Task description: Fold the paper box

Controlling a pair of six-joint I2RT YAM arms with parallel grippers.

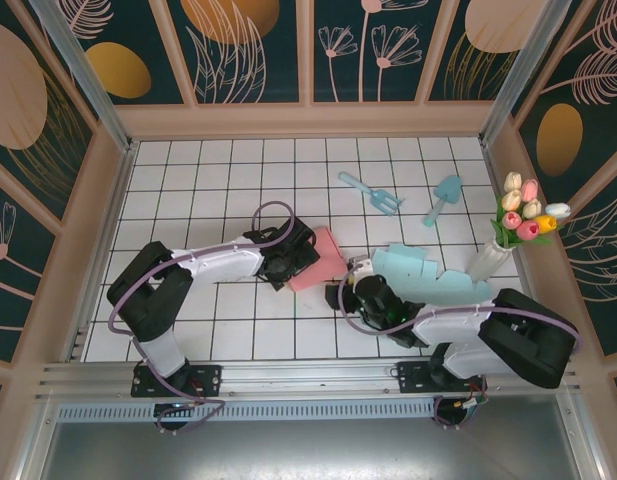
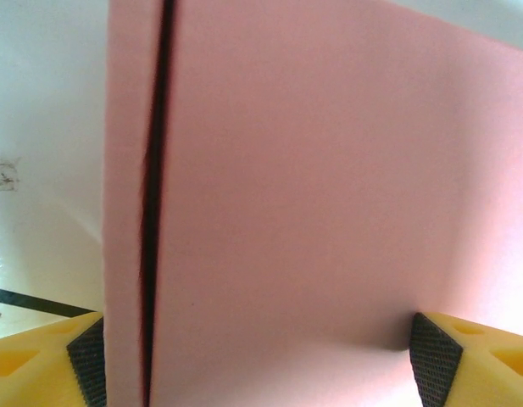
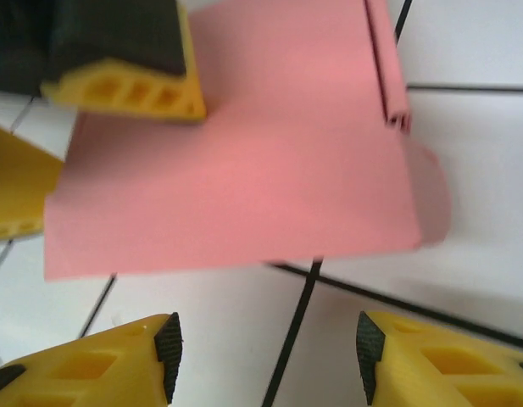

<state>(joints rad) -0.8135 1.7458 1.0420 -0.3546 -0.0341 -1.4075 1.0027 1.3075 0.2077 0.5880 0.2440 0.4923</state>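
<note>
Pink paper box [image 1: 323,260] inside spread left gripper [image 2: 259,360], just ahead of spread right gripper [image 3: 265,348]

paper box [image 1: 326,258] pink | sheet [image 1: 418,272] lt blue | table [image 1: 188,190] white, blk grid | walls [image 1: 388,60] dk teal, floral

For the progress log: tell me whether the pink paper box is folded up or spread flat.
Mostly folded up: the pink paper box is a compact box body, with an end flap still open.
</note>
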